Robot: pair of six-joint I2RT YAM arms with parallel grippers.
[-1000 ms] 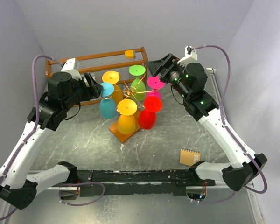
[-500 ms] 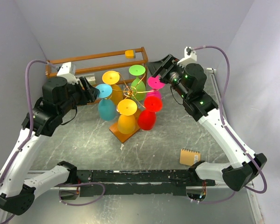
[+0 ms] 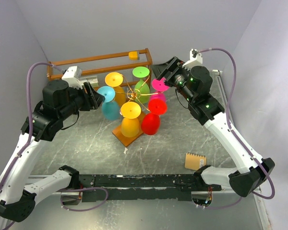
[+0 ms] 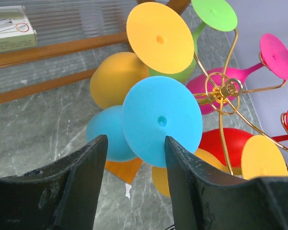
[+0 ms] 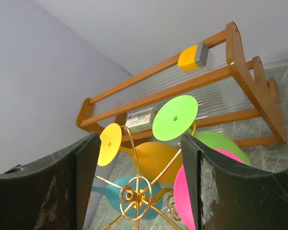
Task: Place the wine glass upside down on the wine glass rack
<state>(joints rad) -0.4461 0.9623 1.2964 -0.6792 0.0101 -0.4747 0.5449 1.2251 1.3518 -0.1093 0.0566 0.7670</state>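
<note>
The gold wire wine glass rack (image 3: 133, 92) stands on its orange-brown base (image 3: 125, 137). Its hub shows in the left wrist view (image 4: 224, 89) and the right wrist view (image 5: 134, 194). Several coloured glasses hang on it upside down: blue (image 3: 109, 103), yellow (image 3: 114, 79), green (image 3: 140, 72), pink (image 3: 159, 85), red (image 3: 152, 120). My left gripper (image 3: 93, 98) is open, and the blue glass's foot (image 4: 162, 120) lies just beyond its fingertips. The wire arm behind that foot is hidden. My right gripper (image 3: 162, 79) is open and empty beside the pink glass (image 5: 187, 191).
A brown wooden slatted shelf (image 3: 101, 64) stands behind the rack. It carries a yellow-grey block (image 3: 133, 55) and a white box (image 4: 12, 36). A small tan notepad (image 3: 195, 160) lies at the front right. Walls close in on both sides.
My left arm has drawn back to the left, and the blue glass has shifted slightly left with it. The right arm has barely moved.
</note>
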